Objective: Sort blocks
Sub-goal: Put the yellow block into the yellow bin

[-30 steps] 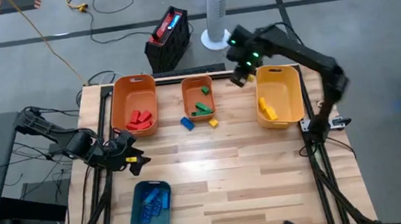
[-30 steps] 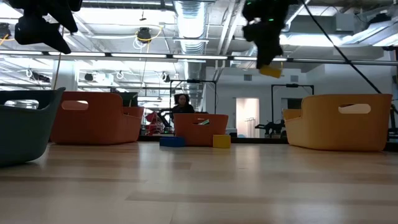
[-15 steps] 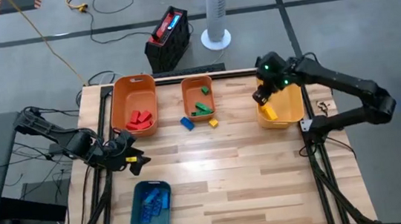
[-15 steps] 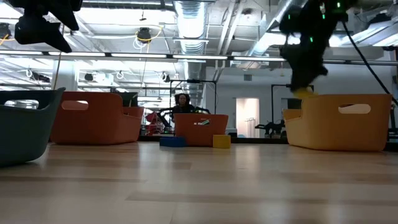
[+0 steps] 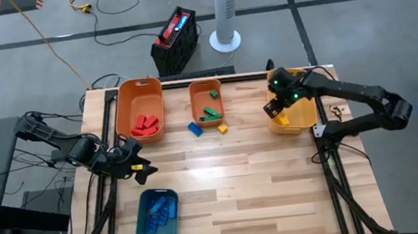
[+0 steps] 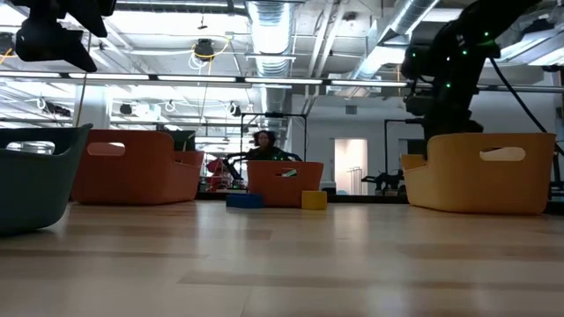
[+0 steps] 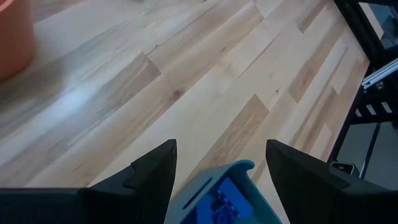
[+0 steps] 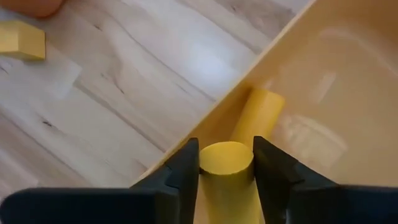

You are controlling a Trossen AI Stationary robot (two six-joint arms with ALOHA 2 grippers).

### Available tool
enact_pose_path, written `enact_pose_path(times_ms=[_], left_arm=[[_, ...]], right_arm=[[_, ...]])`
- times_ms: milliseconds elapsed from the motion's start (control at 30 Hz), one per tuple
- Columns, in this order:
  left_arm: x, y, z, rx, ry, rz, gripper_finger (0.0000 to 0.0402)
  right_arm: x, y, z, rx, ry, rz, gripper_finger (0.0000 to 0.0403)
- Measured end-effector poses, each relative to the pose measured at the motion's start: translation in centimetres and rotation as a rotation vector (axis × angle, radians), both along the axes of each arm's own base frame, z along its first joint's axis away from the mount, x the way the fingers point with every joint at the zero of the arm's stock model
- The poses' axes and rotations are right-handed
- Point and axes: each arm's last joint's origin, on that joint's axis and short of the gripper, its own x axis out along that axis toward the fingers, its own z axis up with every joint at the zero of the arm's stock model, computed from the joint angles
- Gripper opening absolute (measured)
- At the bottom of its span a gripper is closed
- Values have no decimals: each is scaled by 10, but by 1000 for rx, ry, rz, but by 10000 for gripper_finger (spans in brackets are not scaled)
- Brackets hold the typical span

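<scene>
My right gripper (image 5: pixel 273 109) is over the near left part of the yellow bin (image 5: pixel 305 116), shut on a yellow cylinder block (image 8: pixel 227 163). A second yellow cylinder (image 8: pixel 258 115) lies inside that bin against its wall. A blue block (image 5: pixel 194 129) and a yellow block (image 5: pixel 222 128) lie on the table before the small orange bin (image 5: pixel 206 94), which holds green blocks (image 5: pixel 210 114). Red blocks (image 5: pixel 145 124) lie in the large orange bin (image 5: pixel 137 93). My left gripper (image 5: pixel 138 163) hangs open at the left edge above the teal bin (image 5: pixel 157 220), which holds blue blocks (image 7: pixel 227 202). My right gripper pinches the yellow cylinder's curved sides (image 8: pixel 227 180) between its two fingers, and the cylinder lies along them. The fingers come from above, pointing steeply down. The block is lifted clear, just inside the yellow bin's left wall (image 8: pixel 205 121).
The four bins stand apart, three along the far edge and the teal one near left. Bare wooden tabletop (image 5: pixel 262 181) fills the middle and near right. Beyond the far edge, on the floor, are a black and red case (image 5: pixel 175 39) and a white fan stand (image 5: pixel 225 29).
My right gripper has carried the yellow cylinder from high over the far edge, between the small orange and yellow bins, down and toward the near edge to the yellow bin's left wall. It has sunk to the bin's rim, and its wrist has rolled.
</scene>
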Motion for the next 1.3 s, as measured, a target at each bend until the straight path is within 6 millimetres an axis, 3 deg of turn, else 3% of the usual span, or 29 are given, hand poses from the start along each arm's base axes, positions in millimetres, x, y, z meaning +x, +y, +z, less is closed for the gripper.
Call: enact_pose_path(times_ms=[200,300,533,667,767,1033,1300], left_arm=[[0,0,0,6,0,-5,240],[0,0,0,7,0,-7,240],[0,0,0,7,0,-7,240],[0,0,0,6,-2,-7,240],[0,0,0,5,-3,-7,240],[0,-1,0,-17,8,-29,240],[0,-3,0,-56,22,-67,240]], right_arm=[[-4,1,-1,83,-25,2,222],[-1,2,10,92,-28,18,245],[35,19,63,-124,-149,162,245],[57,32,73,-163,-285,165,244],[71,41,64,-96,-294,130,244],[126,69,17,48,-130,169,244],[173,66,-8,69,-32,205,244]])
